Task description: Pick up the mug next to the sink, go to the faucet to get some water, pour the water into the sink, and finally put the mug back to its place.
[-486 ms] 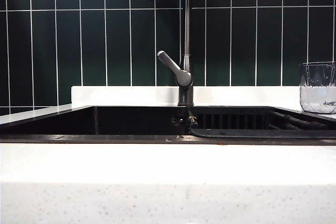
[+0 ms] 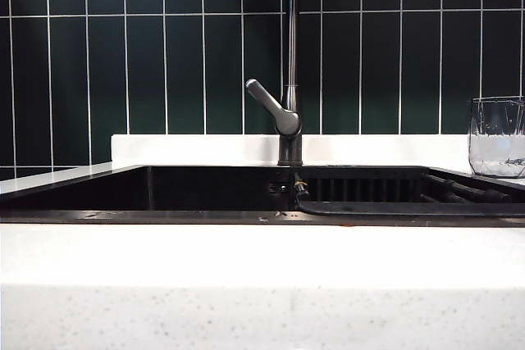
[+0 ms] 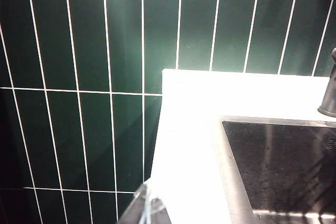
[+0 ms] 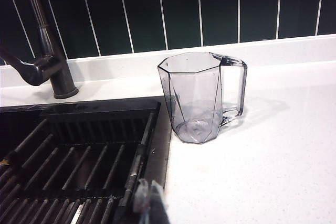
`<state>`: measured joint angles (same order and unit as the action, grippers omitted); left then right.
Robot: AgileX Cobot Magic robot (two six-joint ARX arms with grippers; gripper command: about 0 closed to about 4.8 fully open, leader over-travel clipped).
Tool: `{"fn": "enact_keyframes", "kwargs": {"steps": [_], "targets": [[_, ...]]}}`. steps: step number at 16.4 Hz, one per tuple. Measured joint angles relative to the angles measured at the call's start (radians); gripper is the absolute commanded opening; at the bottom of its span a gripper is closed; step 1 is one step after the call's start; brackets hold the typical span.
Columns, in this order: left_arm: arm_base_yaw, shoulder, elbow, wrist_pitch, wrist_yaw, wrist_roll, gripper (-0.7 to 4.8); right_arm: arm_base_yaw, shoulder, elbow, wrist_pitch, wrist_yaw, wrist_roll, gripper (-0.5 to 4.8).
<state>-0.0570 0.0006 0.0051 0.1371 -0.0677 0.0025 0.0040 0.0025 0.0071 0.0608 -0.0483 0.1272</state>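
While both grippers stay closed and back, mug (image 4: 198, 98) remains beside sink (image 4: 79, 150).

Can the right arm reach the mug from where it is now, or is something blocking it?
Probably yes. The mug stands upright on the white counter beside the sink, handle turned away from the faucet. Nothing lies between it and the shut right tool, but the tool must open first.

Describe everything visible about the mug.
The mug is clear, colourless and glass-like, with faceted walls, an angular rim and a squared handle pointing away from the sink. It stands upright and looks empty, on the white counter just beside the sink's ribbed end, at the far right of the exterior view. Nothing else touches it; neither claw is near.
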Motion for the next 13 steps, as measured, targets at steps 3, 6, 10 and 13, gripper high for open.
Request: {"fn": "enact_keyframes", "kwargs": {"steps": [3,6,10,13], "targets": [[-0.001,0.0,0.0,0.036,0.044,-0.185,-0.02,0.0,0.0,0.0,0.001,-0.016,0.0,-0.01],[-0.001,0.0,0.0,0.084,0.067,-0.219,-0.01,0.0,0.0,0.0,0.004,-0.05,0.058,-0.01],[-0.009,0.002,0.056,0.086,0.196,-0.275,0.49,0.0,0.001,0.056,0.003,-0.06,0.082,-0.01],[-0.012,0.09,0.179,0.114,0.188,-0.212,0.54,0.0,0.035,0.121,0.099,-0.038,0.011,-0.01]]}}
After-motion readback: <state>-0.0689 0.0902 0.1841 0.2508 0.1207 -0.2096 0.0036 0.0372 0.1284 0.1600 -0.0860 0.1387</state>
